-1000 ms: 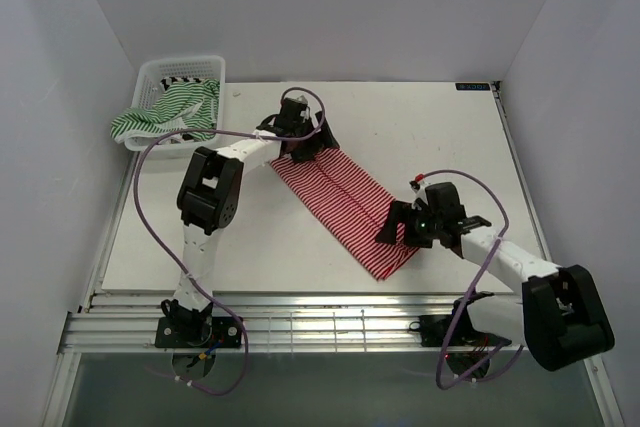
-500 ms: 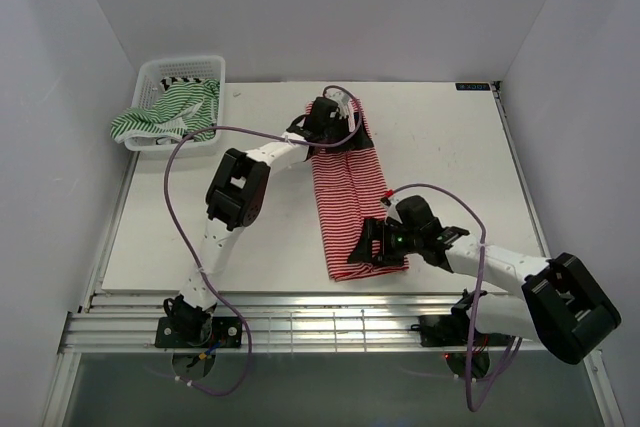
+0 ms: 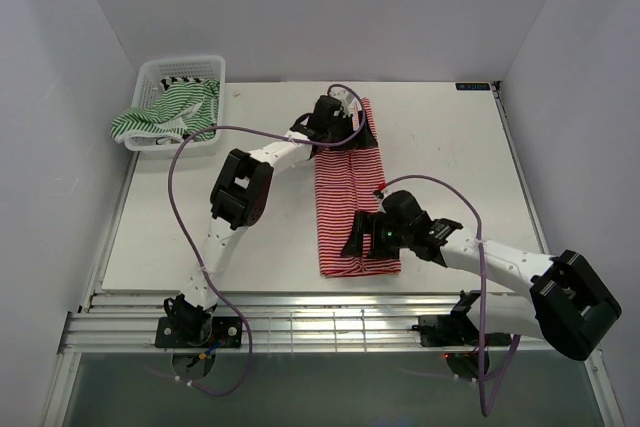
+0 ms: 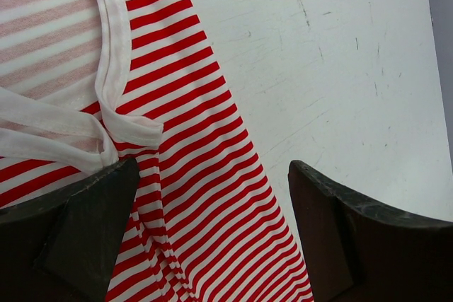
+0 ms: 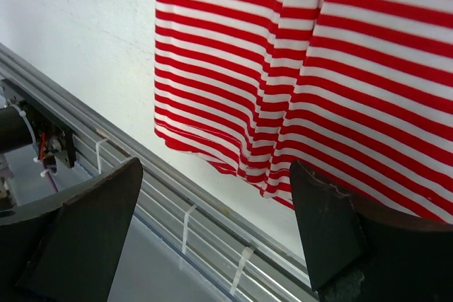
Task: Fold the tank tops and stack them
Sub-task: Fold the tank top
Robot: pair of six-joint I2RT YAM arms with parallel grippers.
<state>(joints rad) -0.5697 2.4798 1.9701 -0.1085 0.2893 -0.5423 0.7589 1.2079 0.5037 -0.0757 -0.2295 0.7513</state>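
The right gripper is spread wide and holds nothing, over the near hem of the red-and-white tank top, a narrow strip on the table. At its far strap end the left gripper is equally wide and empty. Beyond, a green-and-white tank top drapes over the basket.

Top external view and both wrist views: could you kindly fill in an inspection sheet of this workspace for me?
Surface: white table, lightly scuffed.
Job's things: red-and-white tank top lies as a long strip mid-table; green-and-white tank top drapes over the white basket; black-and-white tank top peeks out inside it.
Clutter: nothing seen.
Pincers: left pincer open over the red top's strap end; right pincer open over its hem.
Cables: purple cables loop from both arms.
Surroundings: white walls; metal rail at the near edge.
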